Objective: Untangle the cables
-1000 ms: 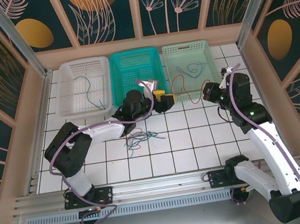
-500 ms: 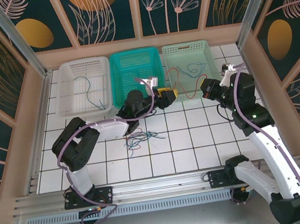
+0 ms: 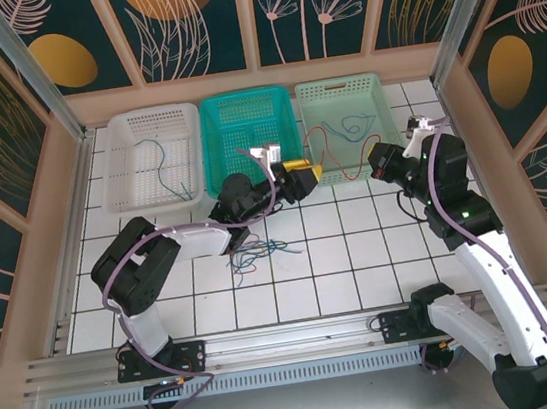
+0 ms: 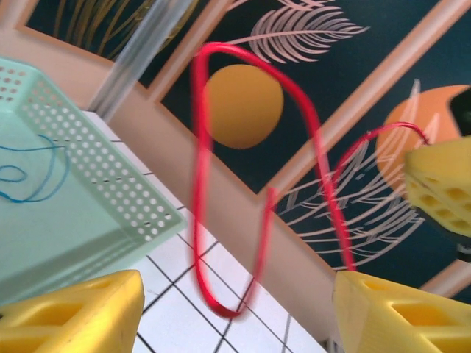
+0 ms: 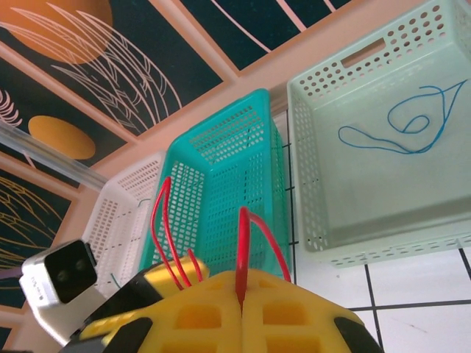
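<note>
A red cable (image 3: 322,130) arches between my two grippers in front of the light green basket (image 3: 339,85). My right gripper (image 3: 377,163) is shut on one end of it; in the right wrist view the red cable (image 5: 242,243) rises from the pinched yellow fingers (image 5: 294,323) of that gripper (image 5: 241,294). My left gripper (image 3: 302,175) stands open. In the left wrist view a loop of the red cable (image 4: 197,147) hangs loose in the gap of the left gripper (image 4: 237,287). A tangle of cables (image 3: 252,256) lies on the tiles.
A white basket (image 3: 122,124) holds a thin cable (image 3: 160,164). The teal basket (image 3: 240,103) stands in the middle. A blue cable (image 3: 352,129) lies in the light green basket. Frame posts and patterned walls close in the sides and back.
My left gripper rose a little. The red cable's loop rose higher. My right gripper shifted slightly back, staying shut.
</note>
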Robot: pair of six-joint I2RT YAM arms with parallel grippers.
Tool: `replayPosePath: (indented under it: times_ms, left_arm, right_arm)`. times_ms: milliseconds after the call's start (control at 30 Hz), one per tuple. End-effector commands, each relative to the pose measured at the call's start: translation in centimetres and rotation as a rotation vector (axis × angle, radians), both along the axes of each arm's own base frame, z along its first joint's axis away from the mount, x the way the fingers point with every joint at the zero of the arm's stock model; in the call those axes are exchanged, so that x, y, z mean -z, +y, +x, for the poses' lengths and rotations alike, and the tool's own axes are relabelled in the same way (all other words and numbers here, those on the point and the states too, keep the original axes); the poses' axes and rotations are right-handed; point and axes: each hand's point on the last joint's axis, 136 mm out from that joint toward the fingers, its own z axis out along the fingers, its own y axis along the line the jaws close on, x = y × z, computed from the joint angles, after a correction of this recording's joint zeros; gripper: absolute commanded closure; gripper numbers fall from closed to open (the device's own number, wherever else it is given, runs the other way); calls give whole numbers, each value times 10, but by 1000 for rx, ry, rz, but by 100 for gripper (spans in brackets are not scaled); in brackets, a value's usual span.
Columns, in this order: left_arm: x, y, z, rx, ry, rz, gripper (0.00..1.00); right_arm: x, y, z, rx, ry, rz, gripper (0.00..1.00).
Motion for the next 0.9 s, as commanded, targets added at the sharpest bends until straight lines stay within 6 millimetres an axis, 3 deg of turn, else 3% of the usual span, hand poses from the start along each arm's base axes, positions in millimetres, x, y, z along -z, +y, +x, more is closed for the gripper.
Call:
replayPosePath:
  times_ms: [0,300,467,867]
  left_arm:
    - [-35,7,-27,93,-89,-131,28]
    - [-49,9,-10,48,-43,-283,26]
    - [-42,2,5,38,37,-304,28]
    - [-44,4,-3,91,175,-434,33]
  right_arm:
    - [-16,-3,5,28,-34,21,100]
    - [-26,10,2,-43,-58,75,100]
    - [-31,7,-3,-32,-74,79,100]
    - [-49,7,9,-17,-132,91,100]
